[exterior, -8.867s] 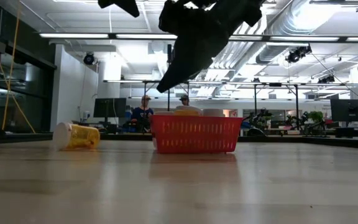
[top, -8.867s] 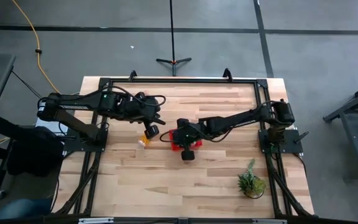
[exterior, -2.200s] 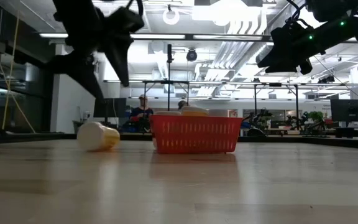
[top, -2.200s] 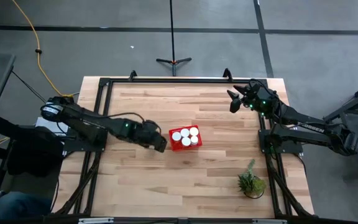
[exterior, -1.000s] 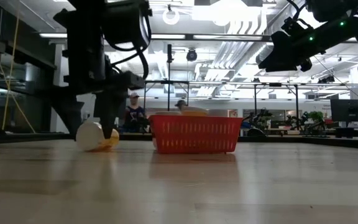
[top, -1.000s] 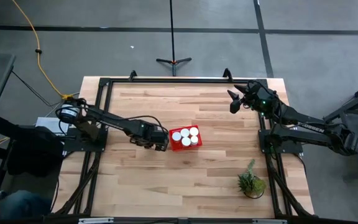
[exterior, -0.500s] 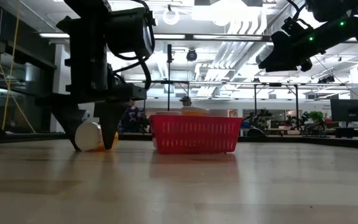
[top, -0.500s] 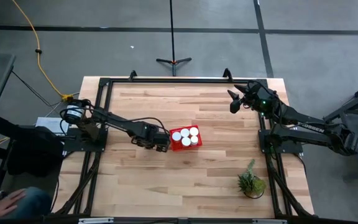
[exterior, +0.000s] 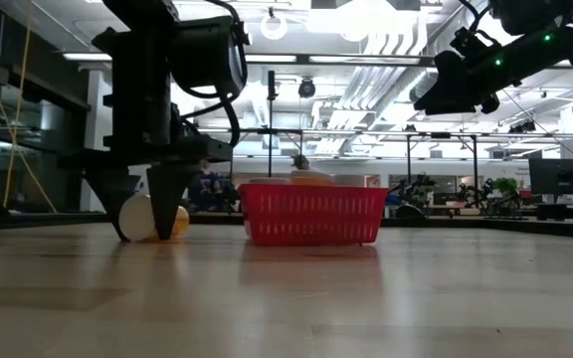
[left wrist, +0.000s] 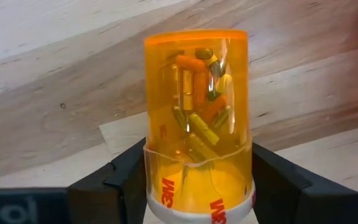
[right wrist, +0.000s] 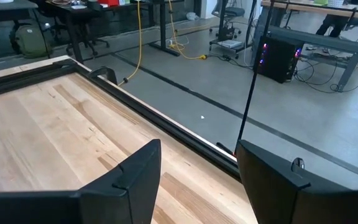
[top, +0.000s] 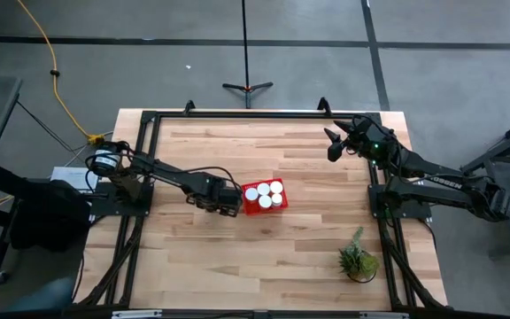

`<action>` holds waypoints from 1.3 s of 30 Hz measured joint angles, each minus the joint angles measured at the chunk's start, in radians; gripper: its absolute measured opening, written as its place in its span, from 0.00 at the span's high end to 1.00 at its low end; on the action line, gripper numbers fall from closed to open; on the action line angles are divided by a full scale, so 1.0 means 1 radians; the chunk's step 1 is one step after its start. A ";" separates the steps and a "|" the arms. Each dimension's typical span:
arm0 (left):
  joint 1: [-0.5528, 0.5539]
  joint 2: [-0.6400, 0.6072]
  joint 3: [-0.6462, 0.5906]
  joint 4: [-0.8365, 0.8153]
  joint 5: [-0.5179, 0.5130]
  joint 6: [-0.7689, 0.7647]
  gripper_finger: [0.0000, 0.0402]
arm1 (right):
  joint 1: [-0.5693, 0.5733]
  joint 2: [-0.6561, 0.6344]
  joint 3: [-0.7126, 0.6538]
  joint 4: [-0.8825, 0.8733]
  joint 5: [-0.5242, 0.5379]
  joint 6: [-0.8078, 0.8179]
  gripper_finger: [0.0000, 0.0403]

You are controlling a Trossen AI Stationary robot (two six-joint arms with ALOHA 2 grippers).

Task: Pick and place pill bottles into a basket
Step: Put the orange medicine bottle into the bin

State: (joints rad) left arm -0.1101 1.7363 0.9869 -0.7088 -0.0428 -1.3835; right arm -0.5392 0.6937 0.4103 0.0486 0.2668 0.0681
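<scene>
High view: left gripper [top: 229,205] sits down at the table [top: 282,257], just beside the red basket [top: 264,198] on its left-arm side. Five white caps visible inside the basket from above. The bottle under the left gripper is hidden by the arm in this view.

Low view fills that in: left gripper [exterior: 151,224] has both fingertips at the tabletop, straddling a lying pill bottle [exterior: 150,219], white cap facing the camera, orange body behind. Basket [exterior: 313,214] stands just beside the gripper, apart from it. Caps and an orange top poke above the basket rim.

Left wrist view: pill bottle [left wrist: 197,121] sits between the two dark fingers [left wrist: 120,180], one finger on each side at the cap end, capsules visible through the orange wall. Fingers look tight to the bottle's sides, so gripping the bottle.

Right gripper [top: 331,145] hangs raised by the table's far right corner, well apart from the basket. Right wrist view shows its fingers [right wrist: 135,177] spread wide with nothing between them, table edge and floor beyond.

Potted plant [top: 358,258] stands near the right front corner, well away from both grippers.
</scene>
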 joint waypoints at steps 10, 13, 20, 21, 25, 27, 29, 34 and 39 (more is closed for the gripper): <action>-0.002 -0.019 -0.005 -0.026 0.068 0.087 0.38 | 0.000 0.000 0.000 0.000 0.000 -0.007 0.50; -0.001 -0.030 -0.004 -0.034 0.081 0.108 0.39 | 0.000 0.000 0.000 0.000 0.014 -0.006 0.50; -0.001 -0.082 -0.003 -0.048 0.115 0.193 0.36 | 0.000 0.000 0.000 0.001 0.011 0.000 0.50; -0.001 -0.092 -0.003 -0.052 0.126 0.209 0.37 | 0.000 0.000 0.000 0.002 0.004 0.002 0.50; 0.000 -0.143 -0.002 -0.048 0.184 0.247 0.39 | 0.000 0.000 0.000 0.001 -0.077 0.002 0.50; 0.000 -0.167 0.008 -0.050 0.216 0.262 0.39 | 0.001 0.000 0.000 0.001 -0.120 0.002 0.50; 0.000 -0.188 0.031 -0.053 0.242 0.274 0.38 | 0.001 0.000 0.000 0.005 -0.153 0.001 0.50; 0.018 -0.217 0.122 -0.052 0.319 0.309 0.37 | 0.024 0.000 0.000 0.047 -0.264 -0.083 0.46; 0.074 -0.220 0.226 -0.071 0.351 0.331 0.39 | 0.100 0.000 0.000 0.092 -0.334 -0.279 0.38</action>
State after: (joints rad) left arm -0.0360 1.5166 1.2131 -0.7794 0.3080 -1.0525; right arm -0.4396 0.6941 0.4103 0.1407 -0.0674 -0.2111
